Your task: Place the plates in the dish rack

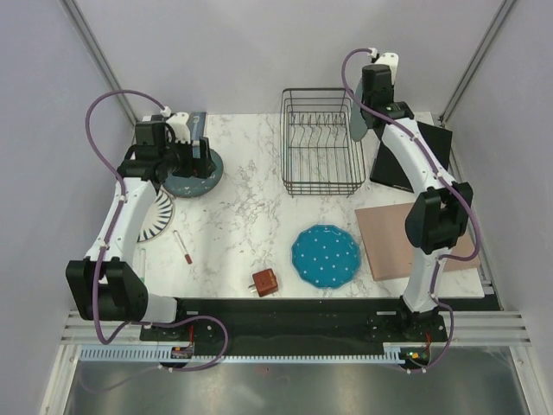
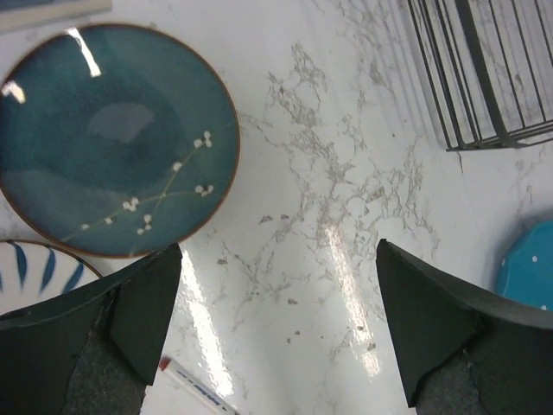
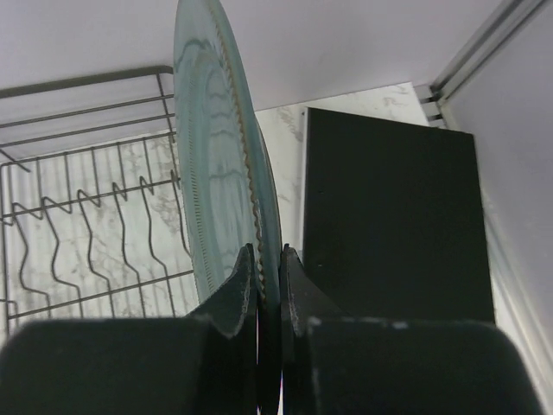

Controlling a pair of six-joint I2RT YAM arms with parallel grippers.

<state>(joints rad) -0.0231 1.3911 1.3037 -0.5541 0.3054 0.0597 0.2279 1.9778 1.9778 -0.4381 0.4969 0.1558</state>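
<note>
Our right gripper clamps the grey-green plate on edge by its rim, at the dish rack's right side. Our left gripper hangs with fingers spread wide beside the flat-lying dark teal plate.

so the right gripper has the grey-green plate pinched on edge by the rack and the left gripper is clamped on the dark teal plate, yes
Not the left one. The left wrist view shows the left gripper open and empty above the table, the dark teal plate lying flat beside it. The right gripper does pinch the grey-green plate on edge by the dish rack.
</note>
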